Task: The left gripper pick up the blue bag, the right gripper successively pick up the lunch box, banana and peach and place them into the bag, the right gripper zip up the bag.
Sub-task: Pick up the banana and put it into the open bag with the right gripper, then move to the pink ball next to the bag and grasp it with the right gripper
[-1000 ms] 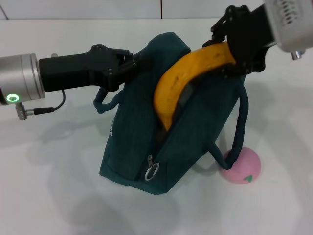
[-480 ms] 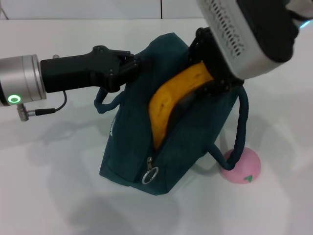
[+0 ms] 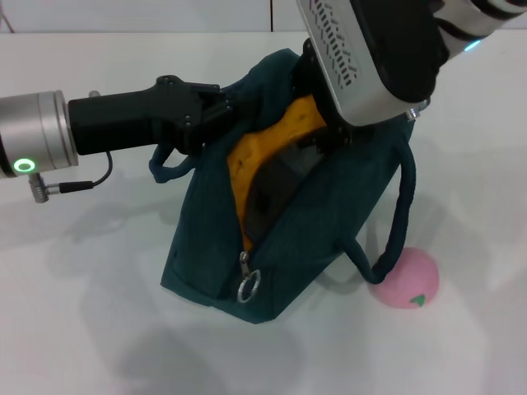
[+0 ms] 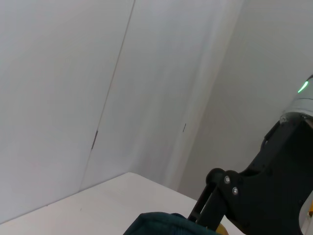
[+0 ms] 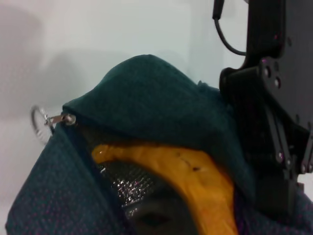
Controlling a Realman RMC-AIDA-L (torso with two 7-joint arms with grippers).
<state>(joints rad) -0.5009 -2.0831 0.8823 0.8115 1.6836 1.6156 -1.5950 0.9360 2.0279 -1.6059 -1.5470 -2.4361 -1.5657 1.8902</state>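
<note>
Where bag point(image 3: 321, 239) stands: white table point(image 3: 90, 313).

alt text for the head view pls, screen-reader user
The right gripper lowers the banana into the open blue bag, whose upper edge the left gripper holds from the left. The pink peach lies on the white table beside the bag.
</note>
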